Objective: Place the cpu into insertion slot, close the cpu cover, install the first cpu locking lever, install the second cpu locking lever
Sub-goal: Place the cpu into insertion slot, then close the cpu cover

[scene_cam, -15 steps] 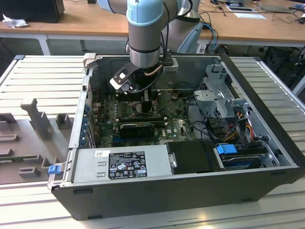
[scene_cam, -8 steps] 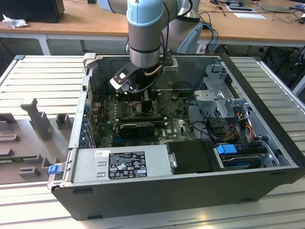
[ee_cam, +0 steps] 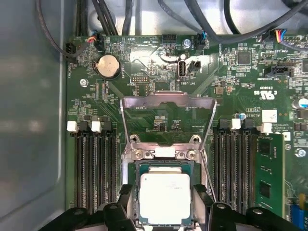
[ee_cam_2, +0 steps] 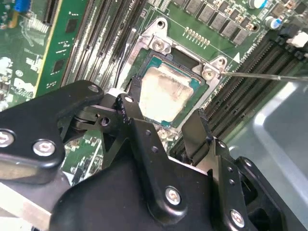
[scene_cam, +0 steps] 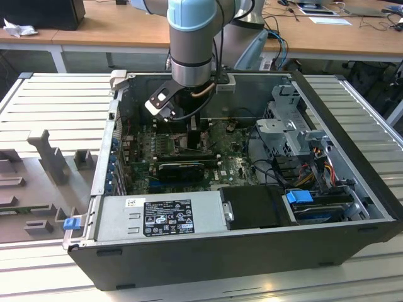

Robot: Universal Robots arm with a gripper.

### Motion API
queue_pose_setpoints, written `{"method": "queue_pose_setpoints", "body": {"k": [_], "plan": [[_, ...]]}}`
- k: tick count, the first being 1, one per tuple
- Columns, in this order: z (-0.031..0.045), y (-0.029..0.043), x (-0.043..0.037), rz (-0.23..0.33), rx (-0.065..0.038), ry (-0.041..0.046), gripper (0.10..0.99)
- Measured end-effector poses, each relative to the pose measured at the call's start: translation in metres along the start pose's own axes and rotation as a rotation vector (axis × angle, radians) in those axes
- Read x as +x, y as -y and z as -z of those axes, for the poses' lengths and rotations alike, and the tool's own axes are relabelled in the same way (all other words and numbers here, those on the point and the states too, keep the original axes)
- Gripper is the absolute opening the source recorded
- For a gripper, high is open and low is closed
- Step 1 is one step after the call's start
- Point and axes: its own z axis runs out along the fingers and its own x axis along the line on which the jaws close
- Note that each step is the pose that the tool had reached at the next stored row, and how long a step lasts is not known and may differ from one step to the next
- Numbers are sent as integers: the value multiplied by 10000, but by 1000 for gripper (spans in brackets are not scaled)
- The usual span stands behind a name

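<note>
The cpu (ee_cam: pixel 164 199) sits in the insertion slot (ee_cam_2: pixel 179 57), straddled by the gripper (ee_cam: pixel 164 192); spread, not pinching.

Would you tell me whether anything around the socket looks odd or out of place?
The top of the cpu carries a patchy off-white smear instead of clean metal in the second wrist view. The cpu cover stands open, not yet closed.

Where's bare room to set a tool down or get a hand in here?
Free: the ribbed tabletop on the exterior view's right of the case, and the stretch behind the grey fixtures. Crowded: the gripper sits over the cpu, memory slots on both sides, cables by the drive cage.
</note>
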Motion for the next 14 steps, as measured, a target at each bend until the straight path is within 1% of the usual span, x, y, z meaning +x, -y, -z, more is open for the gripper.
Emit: {"method": "queue_pose_setpoints", "body": {"k": [1,3,6,9,14], "plan": [[35,-1,1,0,0,0,592],[46,-2,-8,2,0,23,463],[50,-2,-24,3,0,48,106],[64,-3,-24,2,1,49,106],[128,-6,-22,3,0,48,106]]}}
